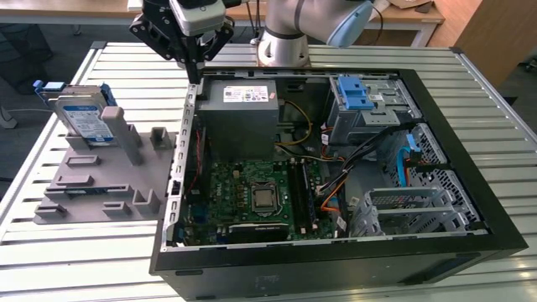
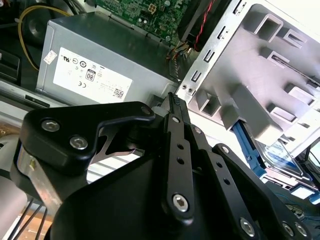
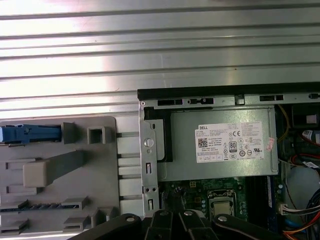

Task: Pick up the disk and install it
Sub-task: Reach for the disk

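The disk [image 1: 85, 118], a silver drive with a white-and-blue label in a blue carrier, stands upright in a slot at the far end of the grey fixture [image 1: 105, 179], on the exterior view's left. In the first wrist view the disk [image 3: 31, 134] shows edge-on as a blue strip. In the second wrist view part of the disk [image 2: 278, 156] peeks from behind the fixture's posts. My gripper [image 1: 198, 77] hangs above the far left corner of the open computer case, to the right of the disk and apart from it. Its fingers [image 2: 173, 100] are shut together and hold nothing.
The open black computer case [image 1: 470, 189] lies on a slatted metal table [image 1: 84, 264]. Inside it are a grey power supply box [image 1: 243, 110], the green motherboard [image 1: 251, 195], cables, a blue-fronted bay [image 1: 356, 94] and a silver drive cage [image 1: 411, 211]. The arm's base [image 1: 281, 47] stands behind the case.
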Controlling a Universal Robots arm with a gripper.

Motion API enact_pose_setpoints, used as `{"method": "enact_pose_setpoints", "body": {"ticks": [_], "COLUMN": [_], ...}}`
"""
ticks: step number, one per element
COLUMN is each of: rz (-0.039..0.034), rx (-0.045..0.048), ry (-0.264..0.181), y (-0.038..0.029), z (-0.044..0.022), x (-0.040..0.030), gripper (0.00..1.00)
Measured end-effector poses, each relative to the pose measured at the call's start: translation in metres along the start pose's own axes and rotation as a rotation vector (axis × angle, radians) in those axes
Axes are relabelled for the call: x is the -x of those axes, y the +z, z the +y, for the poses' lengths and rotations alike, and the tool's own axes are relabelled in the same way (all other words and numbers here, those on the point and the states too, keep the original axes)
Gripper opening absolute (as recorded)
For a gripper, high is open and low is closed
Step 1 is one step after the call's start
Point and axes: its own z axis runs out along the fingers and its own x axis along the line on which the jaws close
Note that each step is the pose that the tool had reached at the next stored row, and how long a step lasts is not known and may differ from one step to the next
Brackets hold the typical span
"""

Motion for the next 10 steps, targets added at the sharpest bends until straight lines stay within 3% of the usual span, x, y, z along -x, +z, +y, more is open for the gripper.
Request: {"method": "enact_pose_setpoints", "body": {"ticks": [10], "rz": [0.0], "rx": [0.0], "ry": [0.0], "y": [-0.0001], "z": [-0.0007], "x": [-0.009], "gripper": [0.11]}}
